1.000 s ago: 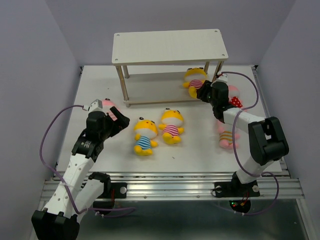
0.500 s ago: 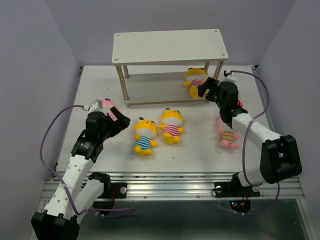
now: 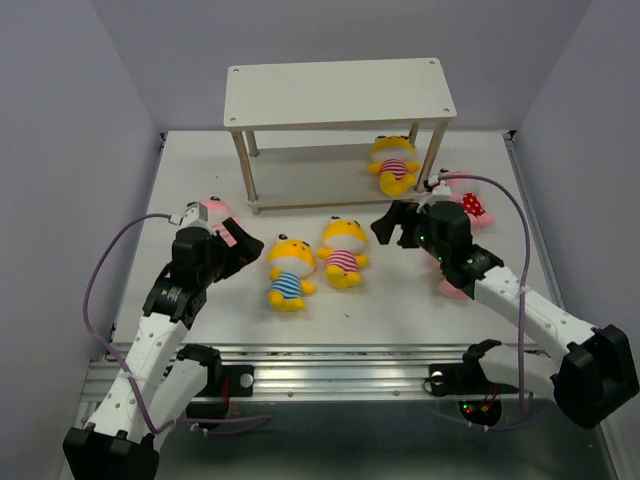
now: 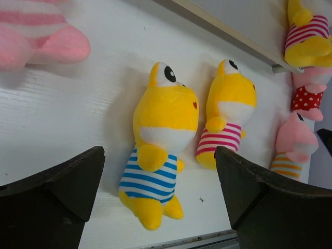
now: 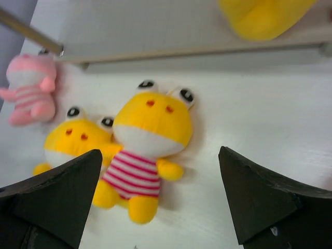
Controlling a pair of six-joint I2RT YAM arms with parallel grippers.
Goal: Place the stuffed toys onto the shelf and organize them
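Stuffed toys [image 3: 288, 272] lie mostly on the table [image 3: 400, 312] in front of the shelf [image 3: 340, 92]; one is on the shelf itself. Closest to me, a pink toy in orange stripes [image 4: 296, 142] lies well in front of the shelf's right end, partly hidden under my right arm in the top view.

My left pincer [image 3: 240, 246] hangs in front of the shelf's left front leg, spread wide with nothing between the fingers. My right pincer [image 3: 396, 228] hangs in front of the shelf's right half, also spread wide and holding nothing.

Between the two pincers, in front of the shelf's middle, a yellow toy in blue stripes [image 4: 161, 135] and a yellow toy in pink stripes [image 4: 228, 111] lie on their backs side by side. Their heads point toward the shelf.

Further back, a pink toy in pink stripes [image 3: 215, 210] lies to the left of the shelf's left front leg. A pink toy in red polka dots [image 3: 472, 204] lies just to the right of the right front leg.

Furthest, a third yellow toy [image 3: 392, 165], in pink stripes, lies at the right end of the shelf's lower board [image 3: 310, 165].
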